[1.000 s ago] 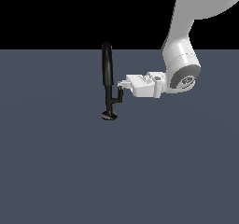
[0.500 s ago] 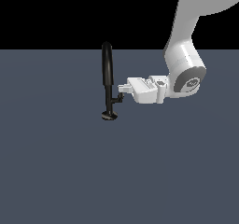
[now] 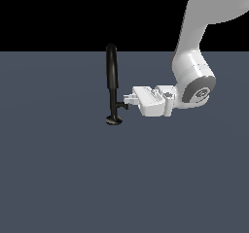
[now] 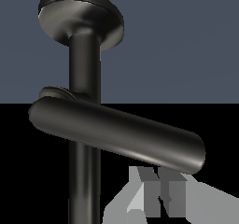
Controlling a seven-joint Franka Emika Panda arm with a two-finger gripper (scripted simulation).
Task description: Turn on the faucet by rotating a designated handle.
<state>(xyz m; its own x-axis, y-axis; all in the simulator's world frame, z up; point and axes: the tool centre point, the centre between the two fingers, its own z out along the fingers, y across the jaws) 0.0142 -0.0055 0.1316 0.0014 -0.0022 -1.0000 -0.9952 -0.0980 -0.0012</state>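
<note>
The slim glossy black faucet [image 3: 112, 76] stands upright on its small round base disc [image 3: 113, 121]. Its short black handle [image 3: 123, 106] sticks out low on the stem toward the exterior view's right. My white gripper [image 3: 128, 100] reaches in level from the exterior view's right, its tips right at the handle's end. In the wrist view the handle [image 4: 116, 134] crosses the stem [image 4: 84, 185] as a thick cylinder, with the base disc [image 4: 81, 17] beyond. My fingertips [image 4: 170, 195] lie close together just beside the handle's free end and hold nothing.
The faucet stands on a flat dark grey-blue floor [image 3: 58, 178]. My white arm [image 3: 194, 81] comes down from the upper part of the exterior view's right.
My gripper and wrist have moved down, from beside the lower spout to the level of the handle. The faucet stands where it was.
</note>
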